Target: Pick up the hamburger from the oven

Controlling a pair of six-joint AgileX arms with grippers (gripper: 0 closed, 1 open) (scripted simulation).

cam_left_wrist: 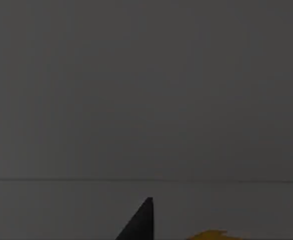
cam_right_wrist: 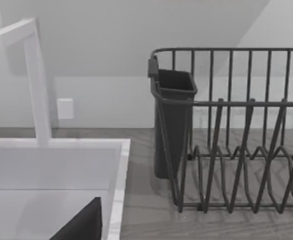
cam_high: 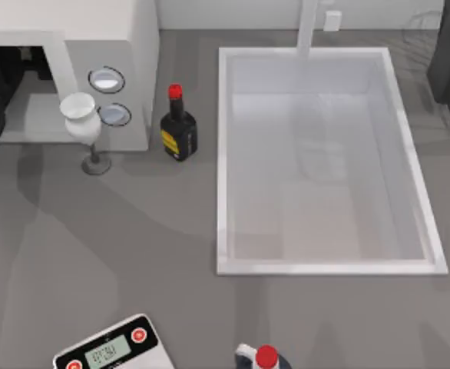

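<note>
Left arm reaching into the oven at far left

Near edge: one grey digital scale (cam_high: 110,352) and one red-capped bottle (cam_high: 265,358). Farther, one white stemmed wine glass (cam_high: 81,117) and one dark sauce bottle (cam_high: 178,131) stand before the white boxy oven (cam_high: 102,34) (two knobs); the pale tan hamburger (cam_left_wrist: 211,235) lies by the left gripper (cam_left_wrist: 139,222), grip unclear. One white rectangular sink (cam_high: 325,265) lies right.

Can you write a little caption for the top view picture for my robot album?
Left arm reaches into the white oven, beside a wine glass and dark bottle.
</note>
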